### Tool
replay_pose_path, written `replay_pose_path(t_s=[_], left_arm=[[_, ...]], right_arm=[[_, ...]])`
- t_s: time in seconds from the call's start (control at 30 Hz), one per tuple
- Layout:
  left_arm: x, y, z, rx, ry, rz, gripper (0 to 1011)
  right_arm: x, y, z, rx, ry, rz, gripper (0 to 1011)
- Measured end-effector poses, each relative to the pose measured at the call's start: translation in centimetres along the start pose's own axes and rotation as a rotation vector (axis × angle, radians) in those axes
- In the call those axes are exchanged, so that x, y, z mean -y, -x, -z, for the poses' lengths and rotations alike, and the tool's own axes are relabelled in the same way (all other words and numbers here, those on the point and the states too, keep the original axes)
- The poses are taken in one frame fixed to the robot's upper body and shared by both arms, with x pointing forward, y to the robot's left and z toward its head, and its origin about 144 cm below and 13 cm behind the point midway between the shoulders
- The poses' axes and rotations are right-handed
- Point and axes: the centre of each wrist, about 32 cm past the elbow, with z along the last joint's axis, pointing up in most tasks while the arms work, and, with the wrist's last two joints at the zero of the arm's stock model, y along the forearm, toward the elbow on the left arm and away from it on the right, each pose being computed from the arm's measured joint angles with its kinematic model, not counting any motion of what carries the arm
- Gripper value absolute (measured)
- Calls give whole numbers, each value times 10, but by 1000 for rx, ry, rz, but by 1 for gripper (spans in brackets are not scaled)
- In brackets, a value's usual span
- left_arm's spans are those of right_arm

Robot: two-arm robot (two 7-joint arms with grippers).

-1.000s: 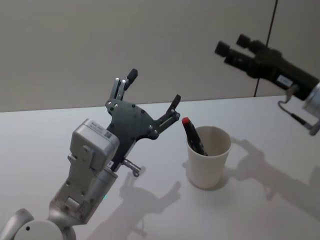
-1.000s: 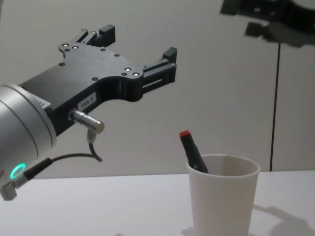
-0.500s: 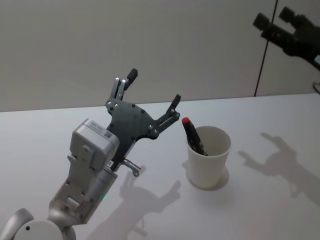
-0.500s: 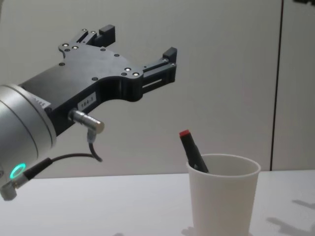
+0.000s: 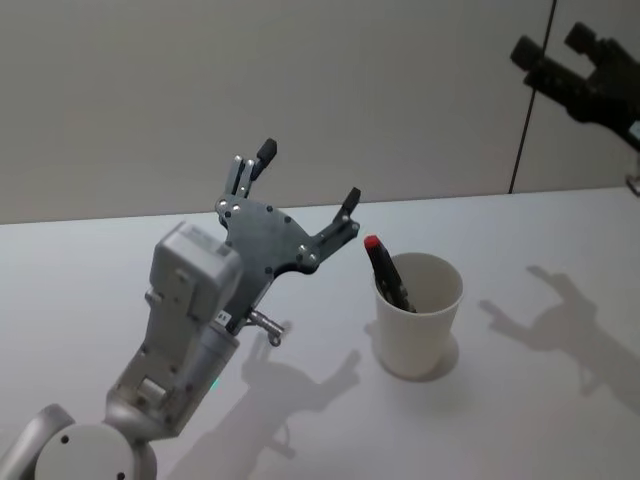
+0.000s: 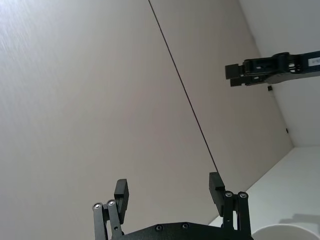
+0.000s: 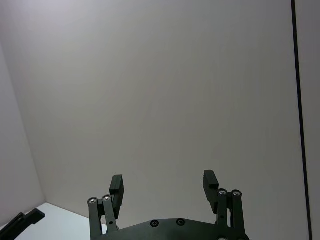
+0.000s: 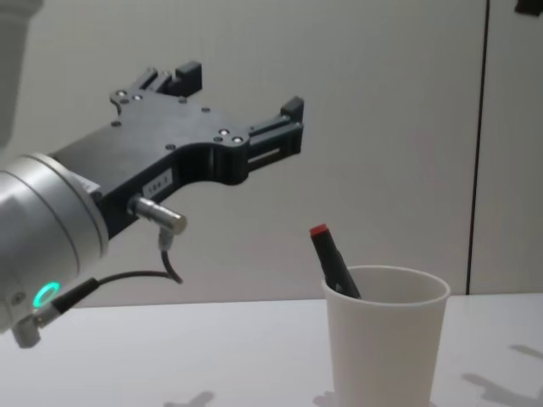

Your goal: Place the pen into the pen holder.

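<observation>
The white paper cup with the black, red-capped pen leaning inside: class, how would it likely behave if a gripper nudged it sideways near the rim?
The white paper cup looks thin and light, so it would probably slide or tip easily. It tapers to a narrower base, which likely makes it top-heavy. The black, red-capped pen leans against one side of the rim, so it may tip more readily that way.

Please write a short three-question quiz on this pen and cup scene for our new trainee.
1. True or false: the pen stands inside the pen holder.
2. Which end effector is raised nearest the pen holder: A) left B) right?
3. Fill in: the pen's upper tip is coloured ____.

Key: 1 true, leaning on the rim. 2 A, up and open beside it. 3 red.
</observation>
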Motion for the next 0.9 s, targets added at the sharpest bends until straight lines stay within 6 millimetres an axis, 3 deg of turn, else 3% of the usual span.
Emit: replay_pose_path(t_s=[0.9], left_arm=[[40,-24,28,-81,-299,-41,1001]], right_arm=[[22,27,70,134,107,187,1002]])
